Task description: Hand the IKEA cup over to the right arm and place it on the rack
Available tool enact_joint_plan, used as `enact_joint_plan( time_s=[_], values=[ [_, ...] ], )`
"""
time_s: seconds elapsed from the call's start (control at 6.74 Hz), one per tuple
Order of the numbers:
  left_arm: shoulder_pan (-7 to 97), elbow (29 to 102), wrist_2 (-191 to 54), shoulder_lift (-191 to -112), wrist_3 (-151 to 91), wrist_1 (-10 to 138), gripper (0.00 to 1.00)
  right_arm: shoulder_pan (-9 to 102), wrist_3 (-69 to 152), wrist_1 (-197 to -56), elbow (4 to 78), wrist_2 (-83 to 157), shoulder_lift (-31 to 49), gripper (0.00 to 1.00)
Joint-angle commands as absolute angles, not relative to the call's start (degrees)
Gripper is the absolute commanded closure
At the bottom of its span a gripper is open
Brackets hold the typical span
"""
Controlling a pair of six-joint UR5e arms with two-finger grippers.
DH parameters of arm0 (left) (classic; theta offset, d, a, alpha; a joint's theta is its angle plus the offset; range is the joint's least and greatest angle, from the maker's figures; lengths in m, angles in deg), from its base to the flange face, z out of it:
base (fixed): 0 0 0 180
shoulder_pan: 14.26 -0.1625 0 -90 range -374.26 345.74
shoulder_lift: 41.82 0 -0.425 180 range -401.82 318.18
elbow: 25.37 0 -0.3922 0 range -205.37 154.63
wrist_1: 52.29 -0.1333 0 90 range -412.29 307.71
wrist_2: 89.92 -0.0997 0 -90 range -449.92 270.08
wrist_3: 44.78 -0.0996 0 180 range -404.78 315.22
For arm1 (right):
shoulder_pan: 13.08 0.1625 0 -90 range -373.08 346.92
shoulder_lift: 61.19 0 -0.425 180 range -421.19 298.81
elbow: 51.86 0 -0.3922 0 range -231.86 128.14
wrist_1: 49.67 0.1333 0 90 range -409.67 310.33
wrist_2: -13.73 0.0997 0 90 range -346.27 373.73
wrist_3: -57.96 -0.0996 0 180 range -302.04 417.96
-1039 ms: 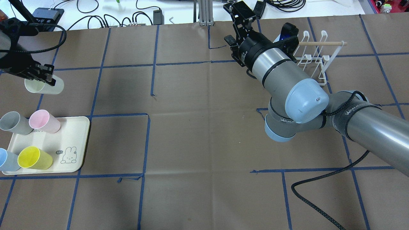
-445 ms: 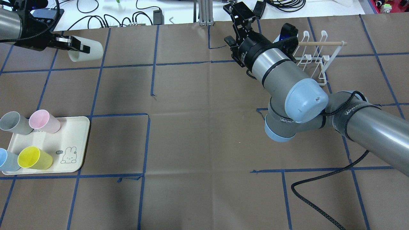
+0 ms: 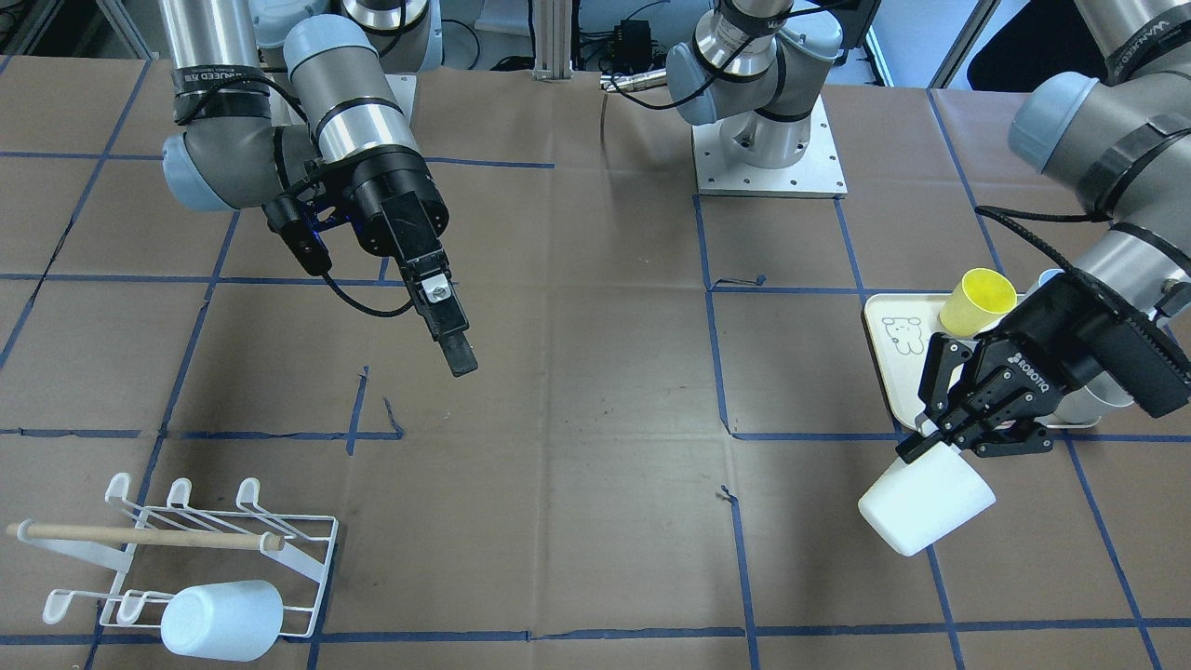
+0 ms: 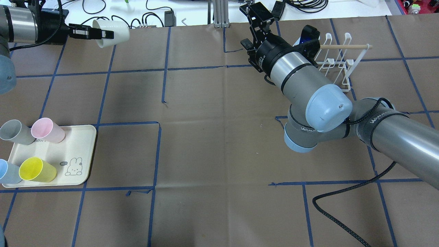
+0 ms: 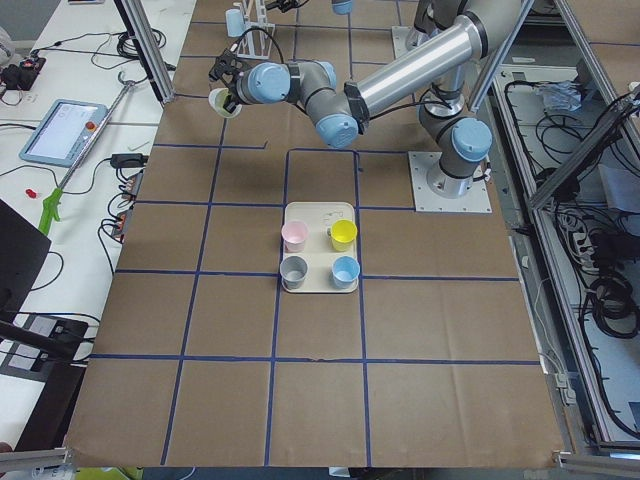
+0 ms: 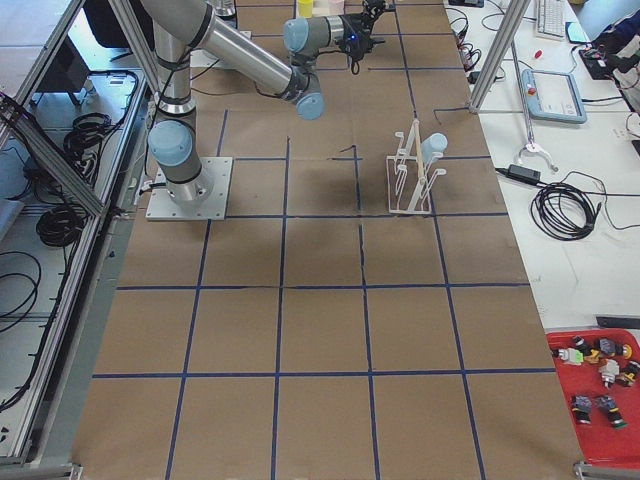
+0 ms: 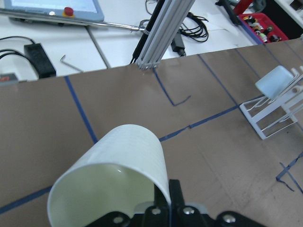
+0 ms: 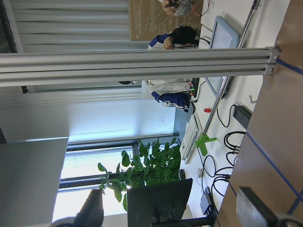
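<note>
Six cups, two arms, two grippers, one tray, one rack.
Four cups stand on the single tray at the near left: one grey cup, one pink cup, one blue cup and one yellow cup. A fifth, the white cup, is in the left gripper at the far left. The sixth, a light-blue cup, lies on the rack at the far right, which carries one dowel. There are two arms, the left arm and the right arm, each with one gripper, the other being the right gripper. That leaves four cups on the tray and two off it.
</note>
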State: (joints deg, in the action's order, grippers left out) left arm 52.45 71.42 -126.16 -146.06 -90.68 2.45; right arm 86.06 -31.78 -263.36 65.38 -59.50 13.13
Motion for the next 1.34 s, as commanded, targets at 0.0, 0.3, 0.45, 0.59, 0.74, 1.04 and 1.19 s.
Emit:
enact_joint_plan(
  time_s=[0.0,0.3,0.45,0.59,0.74,1.04,1.19],
  values=[
    [55.86,71.14,-117.3,-152.26,-91.01,-10.31,1.0,86.06,-31.78,-263.34,65.38,-59.57,13.17,0.0],
    [57.45,71.48,-111.05,-155.98,-90.57,-18.85,1.0,86.06,-31.69,-263.34,65.38,-59.66,13.17,0.0],
    [59.98,72.27,-109.54,-156.25,-90.92,-19.94,1.0,86.06,-31.69,-263.34,65.47,-59.75,13.08,0.0],
    [63.66,72.98,-109.61,-157.47,-91.27,-24.21,1.0,86.06,-31.69,-263.25,65.56,-59.84,13.08,0.0],
    [66.05,74.64,-109.35,-158.96,-90.14,-33.22,0.99,86.06,-32.39,-263.25,65.82,-59.66,12.12,0.0],
    [68.17,81.73,-109.35,-160.21,-82.72,-50.26,0.98,86.15,-32.83,-259.76,65.47,-59.22,11.32,0.0],
    [68.96,83.86,-109.52,-161.34,-72.83,-63.41,0.97,86.32,-32.92,-259.56,65.47,-59.22,11.06,0.0]
  ],
)
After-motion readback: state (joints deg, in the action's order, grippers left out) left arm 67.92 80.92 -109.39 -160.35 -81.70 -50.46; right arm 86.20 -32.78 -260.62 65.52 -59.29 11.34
